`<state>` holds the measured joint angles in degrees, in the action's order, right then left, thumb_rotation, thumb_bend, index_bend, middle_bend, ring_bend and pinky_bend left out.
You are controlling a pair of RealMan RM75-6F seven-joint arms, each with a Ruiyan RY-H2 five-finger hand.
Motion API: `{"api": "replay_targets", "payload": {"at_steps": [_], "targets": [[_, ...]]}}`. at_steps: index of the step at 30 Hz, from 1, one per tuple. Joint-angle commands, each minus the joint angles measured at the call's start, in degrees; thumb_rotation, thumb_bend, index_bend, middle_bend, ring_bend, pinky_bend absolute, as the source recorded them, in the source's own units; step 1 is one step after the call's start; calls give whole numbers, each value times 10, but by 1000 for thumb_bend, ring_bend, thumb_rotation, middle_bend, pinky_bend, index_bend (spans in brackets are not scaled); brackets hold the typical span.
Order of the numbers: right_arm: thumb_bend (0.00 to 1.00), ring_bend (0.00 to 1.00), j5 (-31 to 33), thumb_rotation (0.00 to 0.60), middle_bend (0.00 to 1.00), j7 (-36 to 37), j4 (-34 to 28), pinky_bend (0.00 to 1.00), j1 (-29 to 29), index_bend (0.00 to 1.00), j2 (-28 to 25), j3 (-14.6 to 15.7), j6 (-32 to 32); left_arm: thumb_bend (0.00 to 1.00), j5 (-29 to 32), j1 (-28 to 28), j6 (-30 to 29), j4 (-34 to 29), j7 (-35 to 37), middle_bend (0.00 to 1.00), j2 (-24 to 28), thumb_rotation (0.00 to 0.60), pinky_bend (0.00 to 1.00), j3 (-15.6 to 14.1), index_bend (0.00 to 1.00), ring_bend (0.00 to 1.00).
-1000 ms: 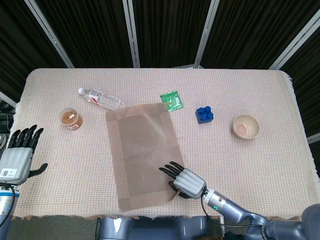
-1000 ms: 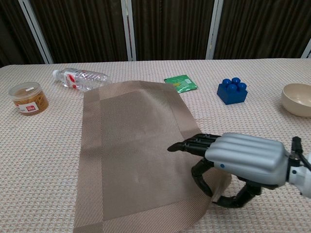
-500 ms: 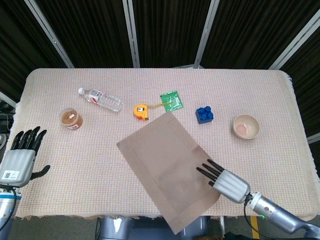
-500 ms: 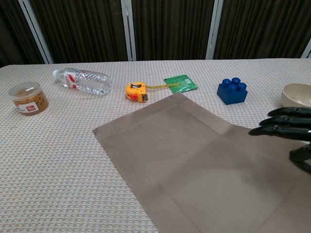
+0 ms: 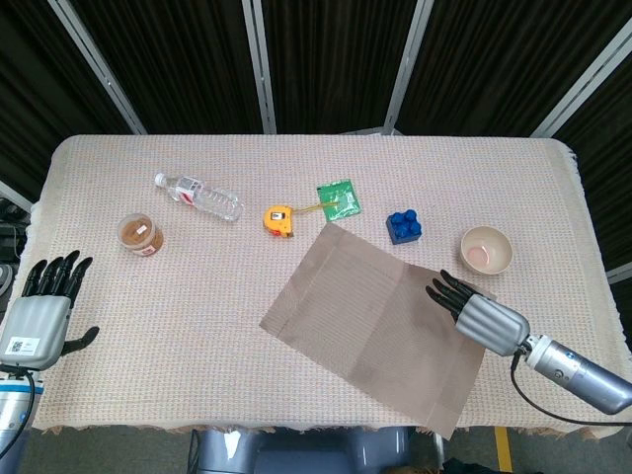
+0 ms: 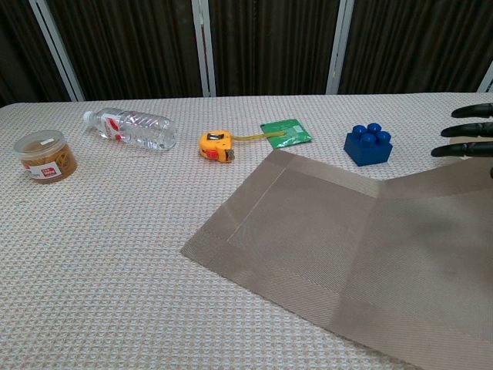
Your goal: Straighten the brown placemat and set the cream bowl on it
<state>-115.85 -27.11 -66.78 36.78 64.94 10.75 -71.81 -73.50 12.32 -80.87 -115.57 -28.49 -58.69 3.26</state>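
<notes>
Head view showed the table covered by a woven cloth, with the brown placemat lying skewed on its front right part. One corner of the placemat pointed toward the far edge, close to the blue block, and the opposite corner reached the front edge of the table. The straightening step was judged unfinished, because no side of the placemat ran parallel to a table edge. The cream bowl stood upright on the cloth near the right edge, just beside the placemat and not on it. The placing step was therefore judged not started.

The right hand lay at the right margin of the placemat. The fingers were extended and close together, pointing toward the far left. The chest view showed that side of the placemat raised off the cloth beneath the dark fingertips. Whether the thumb pinched the mat from below could not be told.

The left hand hovered at the front left corner of the table, fingers spread, holding nothing and touching nothing.
</notes>
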Motion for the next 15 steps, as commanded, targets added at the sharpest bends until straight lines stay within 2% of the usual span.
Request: {"api": "replay_targets", "payload": {"at_steps": [1,2,3,4,6,8,9,11,15], "targets": [[367,0,-25,600,42,-8,49,0,21,679,25,-8,4,229,3,0,1,2,2,0,1,600,0,0,0,0],[367,0,-27,600,40,-7,63,0,22,676,30,-9,4,228,4,0,1,3,3,0,1,600,0,1,0,0],[366,0,-29,600,29,-8,72,0,22,625,34,-9,2,229,5,0,2,4,4,0,2,600,0,1,0,0],[366,0,-32,600,21,-9,85,0,22,530,38,-10,-4,229,6,0,2,5,5,0,2,600,0,1,0,0],[353,0,-32,600,0,-15,105,0,15,164,46,-13,-22,228,6,-1,3,7,7,0,3,600,0,1,0,0],[256,0,-13,600,0,-8,114,0,-3,0,52,-24,-46,229,5,-1,3,8,8,0,3,600,0,1,0,0],[171,0,4,600,0,-2,111,0,-18,0,55,-33,-63,228,3,-1,4,9,9,0,3,600,0,0,0,0],[75,0,36,600,0,10,96,0,-46,0,56,-51,-103,228,0,0,7,11,9,0,2,600,0,-2,0,0],[14,0,107,600,0,53,26,0,-106,0,46,-78,-164,229,-7,4,16,19,9,0,-3,600,0,-6,0,0]]}}
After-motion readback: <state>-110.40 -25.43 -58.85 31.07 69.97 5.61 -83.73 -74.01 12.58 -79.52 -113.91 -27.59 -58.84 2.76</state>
